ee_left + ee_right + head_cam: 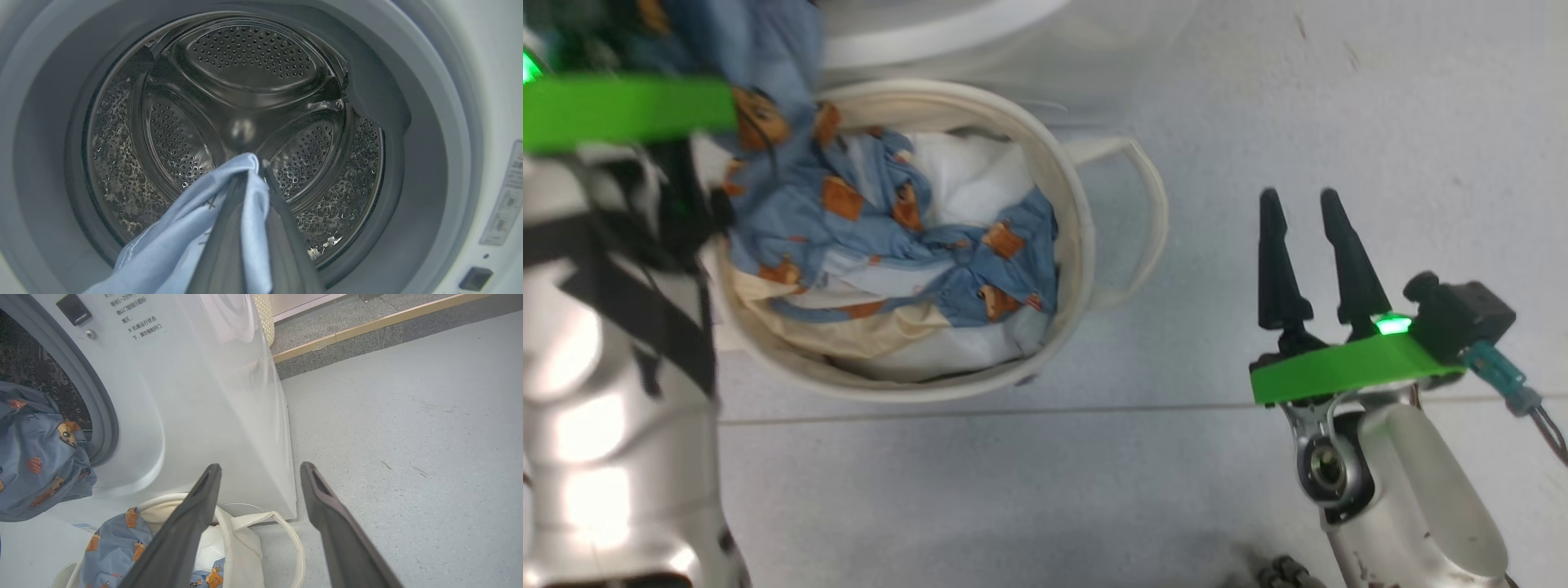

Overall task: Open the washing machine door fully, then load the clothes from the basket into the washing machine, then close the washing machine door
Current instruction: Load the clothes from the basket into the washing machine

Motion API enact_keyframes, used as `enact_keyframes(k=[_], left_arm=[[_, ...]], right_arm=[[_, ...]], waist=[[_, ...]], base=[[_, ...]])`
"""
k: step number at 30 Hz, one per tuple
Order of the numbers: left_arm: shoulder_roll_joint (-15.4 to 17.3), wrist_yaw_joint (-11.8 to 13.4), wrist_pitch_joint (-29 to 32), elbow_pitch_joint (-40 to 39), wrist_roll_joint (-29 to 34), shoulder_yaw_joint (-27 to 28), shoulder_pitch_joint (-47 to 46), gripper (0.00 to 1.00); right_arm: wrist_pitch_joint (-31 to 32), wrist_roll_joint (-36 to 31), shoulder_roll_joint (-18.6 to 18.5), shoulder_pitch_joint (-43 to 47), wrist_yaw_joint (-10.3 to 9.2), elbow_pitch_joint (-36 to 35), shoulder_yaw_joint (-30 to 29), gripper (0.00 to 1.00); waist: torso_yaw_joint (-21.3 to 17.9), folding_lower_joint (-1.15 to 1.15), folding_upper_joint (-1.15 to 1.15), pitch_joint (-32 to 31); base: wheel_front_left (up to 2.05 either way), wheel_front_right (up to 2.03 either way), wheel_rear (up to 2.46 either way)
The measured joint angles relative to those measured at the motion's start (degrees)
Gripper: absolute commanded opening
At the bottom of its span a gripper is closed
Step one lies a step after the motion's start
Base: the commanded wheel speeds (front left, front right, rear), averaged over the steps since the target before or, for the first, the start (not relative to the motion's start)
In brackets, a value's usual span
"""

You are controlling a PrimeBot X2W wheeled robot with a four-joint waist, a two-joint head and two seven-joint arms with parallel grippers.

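Counts: 2 grippers, 1 basket, 1 washing machine.

Left gripper [253,169]: fingers together, clamped on a fold of the clothes [179,228], pale blue side out. The washing machine [441,122] opening is dead ahead of it. The drum [245,81] sits straight past the fingertips, 3 perforated panels around a centre hub. The cloth trails back and down from the fingers over the lower rim. In the right wrist view a blue bundle hangs at the opening, far left of the right fingers, orange-brown print showing.

Right gripper [1298,198]: fingers apart, nothing between them, over bare floor [1339,98]. The basket [1070,188] is to its left, well apart, with 1 handle [1147,220] loop on the side toward it. Inside: more blue print, 1 cream garment [849,327] under it, 1 white sheet [964,171] behind. The held blue cloth is separate from the basket's, only overlapping it in the head view. The basket sits just in front of the machine's base.

Floor: pale grey, smooth, scuffed, 1 seam [1135,408] across it just below the basket. Ahead and right of the right gripper is a raised grey step [327,322] with a tan edge strip.

Writing: Chinese text [135,318] on the machine front beside a dark latch slot [73,308], too small to read reliably. A grey label [506,196] far right of the left gripper has pictograms, unreadable.
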Motion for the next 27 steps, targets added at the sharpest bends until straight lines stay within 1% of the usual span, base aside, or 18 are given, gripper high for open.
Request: enact_keyframes(k=[4,9,12,15,17,20,22,23,24,25,27], left_arm=[[0.76,-0.91,-0.01,4.15,0.13,1.98,-8.21,0.00],[2.04,-1.41,-0.01,11.07,0.14,3.14,-18.78,0.00],[3.23,-1.43,-0.01,12.63,0.51,3.90,-24.96,0.00],[3.38,-1.47,-0.02,12.65,0.82,5.37,-30.45,0.00],[3.64,-1.48,-0.02,12.66,1.19,5.88,-32.74,0.00],[4.03,-1.91,-0.10,11.28,2.25,7.12,-33.49,0.00],[4.07,-1.90,-0.10,12.32,2.82,7.79,-33.44,0.00],[4.10,-1.87,-0.10,14.18,3.77,7.77,-33.33,0.00],[4.15,-1.45,-0.13,17.38,5.14,7.51,-33.15,0.87],[4.20,-1.30,-0.16,20.95,6.20,7.06,-32.89,1.00],[4.11,-0.62,-0.16,23.70,7.15,6.84,-31.69,1.00]], right_arm=[[0.00,2.36,0.02,-1.85,0.00,-0.97,0.77,1.00],[0.00,4.36,0.02,-3.41,0.00,-1.75,1.20,1.00],[0.00,5.08,0.02,-4.01,0.00,-2.22,1.40,1.00],[0.00,5.84,0.02,-4.61,0.00,-2.54,1.44,1.00],[0.00,5.93,0.02,-4.69,0.00,-2.58,1.68,1.00],[0.00,7.01,0.02,-4.71,0.00,-3.72,2.32,1.00],[0.00,7.05,0.02,-4.83,0.00,-3.99,2.29,1.00],[0.00,6.83,0.02,-4.87,0.00,-3.97,2.32,1.00],[0.00,6.68,0.02,-4.94,0.00,-3.96,2.44,1.00],[0.00,6.39,0.02,-4.99,0.00,-3.94,2.70,1.00],[0.00,6.32,0.02,-5.08,0.00,-3.96,2.87,1.00]], waist=[[-1.77,0.00,0.00,3.04],[-4.10,0.00,0.00,6.15],[-5.43,0.01,0.00,7.75],[-6.42,0.01,0.00,9.23],[-6.93,0.02,0.00,10.02],[-7.53,0.01,0.00,10.93],[-7.57,0.01,0.00,11.49],[-7.42,0.02,0.00,11.65],[-7.22,0.01,0.00,11.73],[-6.99,0.01,0.00,11.71],[-6.57,0.01,0.00,11.77]], base=[[0.00,0.00,0.00],[0.00,0.00,0.00],[0.00,0.00,0.00],[0.00,0.00,0.00],[0.00,0.00,0.00],[0.00,0.00,0.00],[0.00,0.00,0.00],[0.00,0.00,0.00],[0.00,0.00,0.00],[0.00,0.00,0.00],[0.00,0.00,0.00]])
